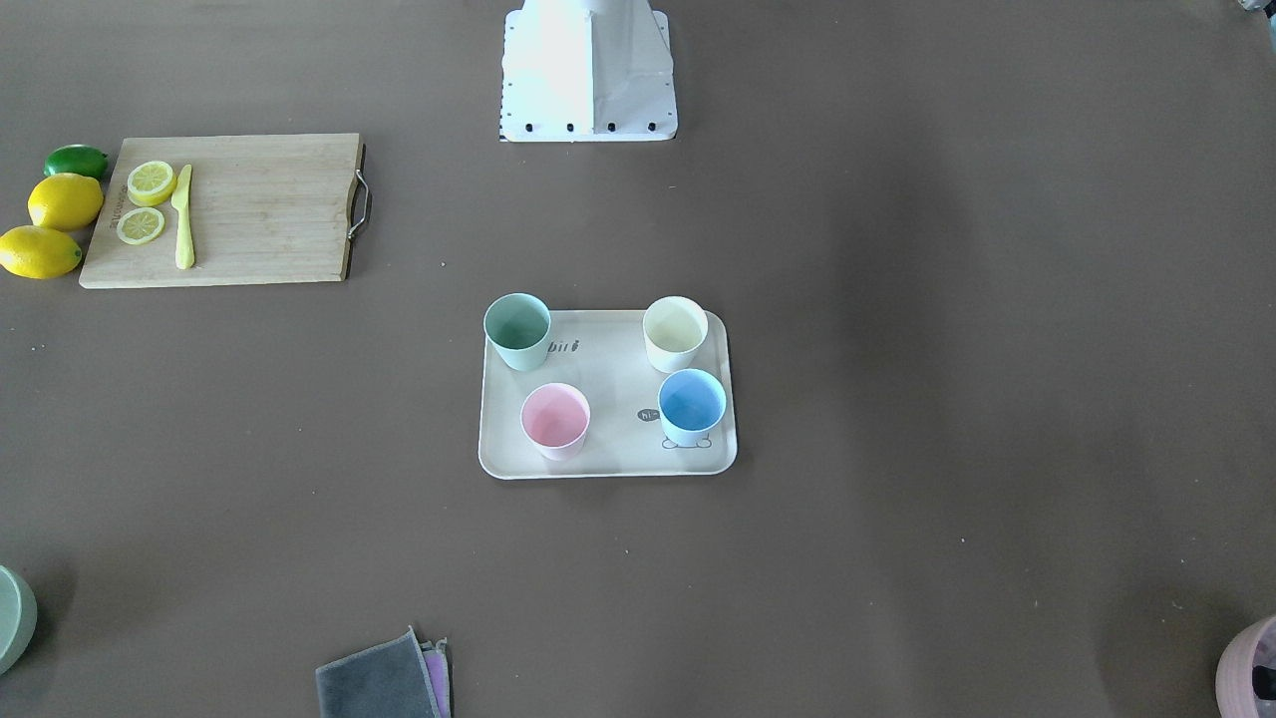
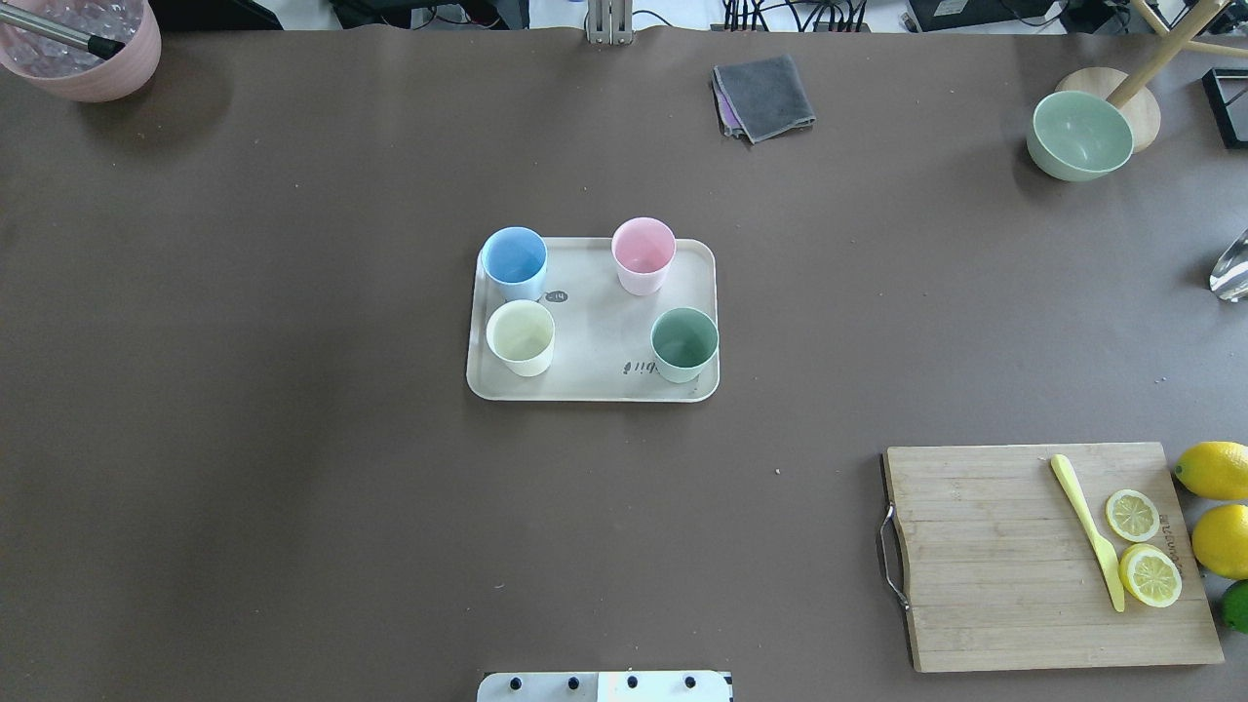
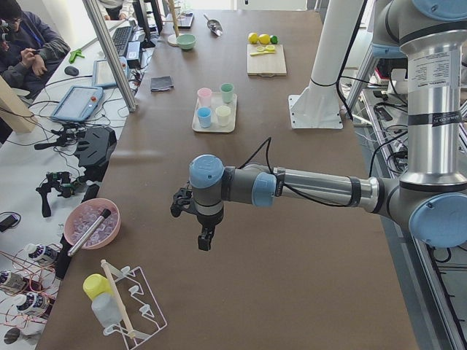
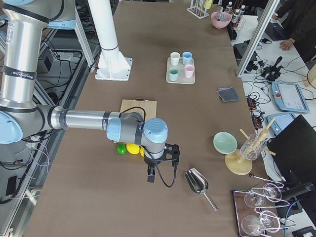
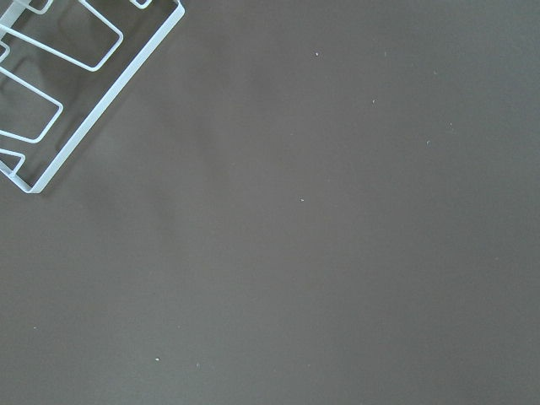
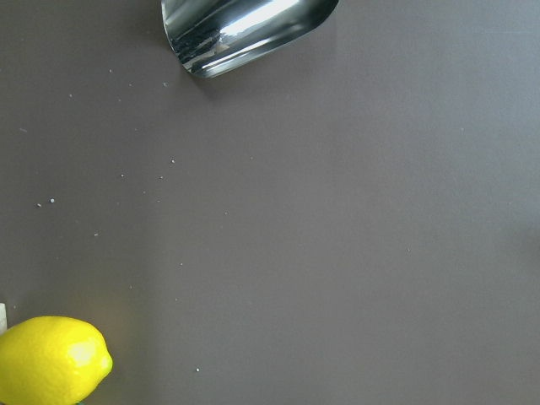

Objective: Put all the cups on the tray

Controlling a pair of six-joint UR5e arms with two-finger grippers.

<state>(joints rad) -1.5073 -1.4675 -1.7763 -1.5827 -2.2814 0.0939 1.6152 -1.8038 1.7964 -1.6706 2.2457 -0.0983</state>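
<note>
You'll find the tray (image 2: pixel 597 331) in the middle of the counter (image 2: pixel 292 468). It is a flat beige rectangle with rounded corners, a raised pale rim and a matte face with dark lettering. Four smooth, tapered cups without handles stand upright on it, one near each corner, none touching another. In the overhead view the blue cup (image 2: pixel 514 261) is at the far left, the pink cup (image 2: pixel 643 253) at the far right, the cream cup (image 2: pixel 521 336) at the near left and the green cup (image 2: pixel 684 343) at the near right. The green cup covers part of the lettering. All four look matte and empty.

The left pincer (image 3: pixel 206 239) hangs pointing down over bare brown counter at the robot's left end, well apart from the tray. You see it only from the side, so I cannot tell whether its fingers are spread or pressed together. Its wrist camera shows the counter's finely speckled surface and a corner of a white wire rack (image 5: pixel 67 76).

The right pincer (image 4: pixel 151 175) hangs likewise at the other end, and its state cannot be told either. Its wrist view shows the mouth of a shiny metal scoop (image 6: pixel 245 29) and a glossy lemon (image 6: pixel 52 359).

Off to the robot's right lies a wooden board (image 2: pixel 1033 556) with straight grain and a metal handle. It carries two lemon slices (image 2: pixel 1132 515) and a yellow knife (image 2: pixel 1087 531). A folded grey cloth (image 2: pixel 763 96) lies near the far edge.
</note>
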